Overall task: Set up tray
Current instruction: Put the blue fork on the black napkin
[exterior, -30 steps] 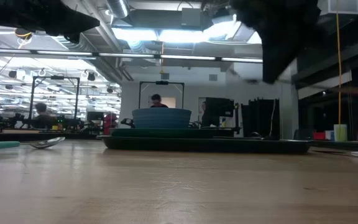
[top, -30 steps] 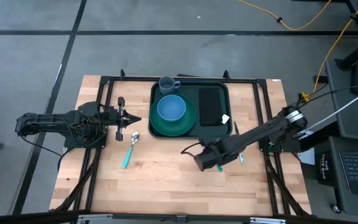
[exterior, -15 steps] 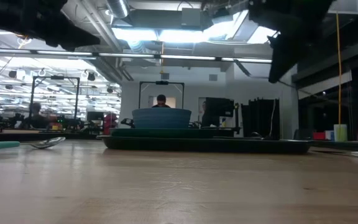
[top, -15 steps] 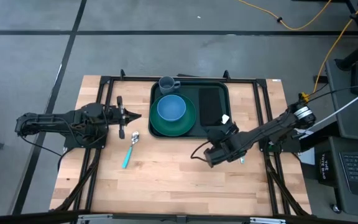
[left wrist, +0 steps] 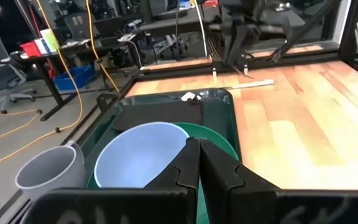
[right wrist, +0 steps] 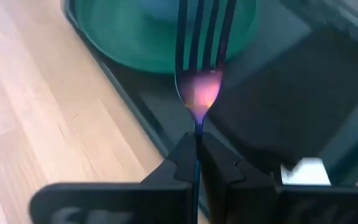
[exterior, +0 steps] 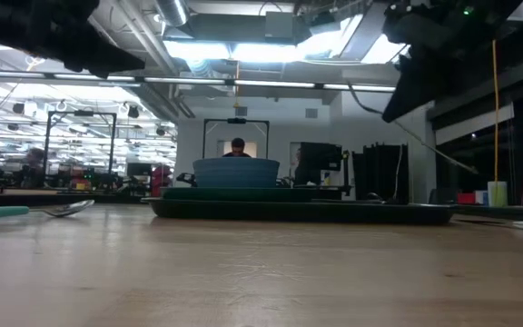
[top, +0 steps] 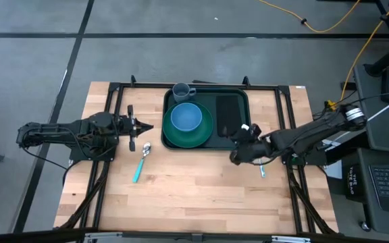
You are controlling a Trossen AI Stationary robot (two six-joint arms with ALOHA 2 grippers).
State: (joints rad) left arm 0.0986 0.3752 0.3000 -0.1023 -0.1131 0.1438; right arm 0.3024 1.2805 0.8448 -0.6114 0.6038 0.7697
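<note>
Moved since second ago: right gripper (top: 238,145) swung from near-centre of desk (top: 181,196) toward tray's right near corner, fingers (right wrist: 185,155) clenched on fork (right wrist: 199,68), tines over tray rim. Left gripper (top: 147,127) parked left of tray, fingers pressed together, holding nothing. Tray (top: 238,143) at far centre, carrying green plate (top: 204,136), blue bowl (top: 186,117), grey mug (top: 182,91), black napkin (top: 229,113). Spoon (top: 142,160) on desk, left of tray.

Legible text: "THE", in white on the black box at the right edge of the high view — the small white tag (right wrist: 303,169) beyond the right gripper's closed jaws may carry print, but it cannot be read.
</note>
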